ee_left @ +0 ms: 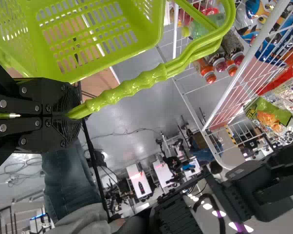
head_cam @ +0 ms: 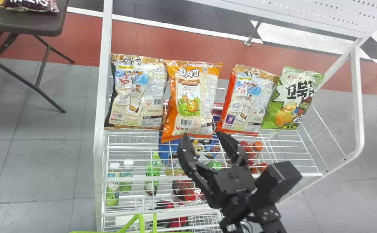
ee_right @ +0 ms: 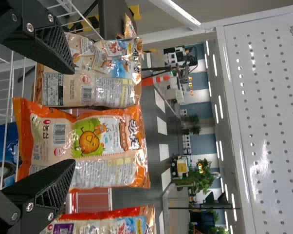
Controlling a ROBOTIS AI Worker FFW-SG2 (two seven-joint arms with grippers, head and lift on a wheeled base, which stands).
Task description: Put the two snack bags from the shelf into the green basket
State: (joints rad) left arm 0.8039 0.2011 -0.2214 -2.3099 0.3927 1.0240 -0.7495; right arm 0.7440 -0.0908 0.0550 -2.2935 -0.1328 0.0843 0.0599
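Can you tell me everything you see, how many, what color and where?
Orange snack bag: one, orange, shelf's middle
Beige snack bags: at least two, beige, either side of it
Green snack bag: one, green, row's right end
Rack: one, white, centre
Blue packet: one, blue, lower down
Bottles: several, green or red, lower down
Purple bag: one, purple, on table
Table: one, brown, far left
Basket: one, green, hanging from left gripper
Left gripper: one, black, on basket's handle
Right gripper: one, black, before orange bag
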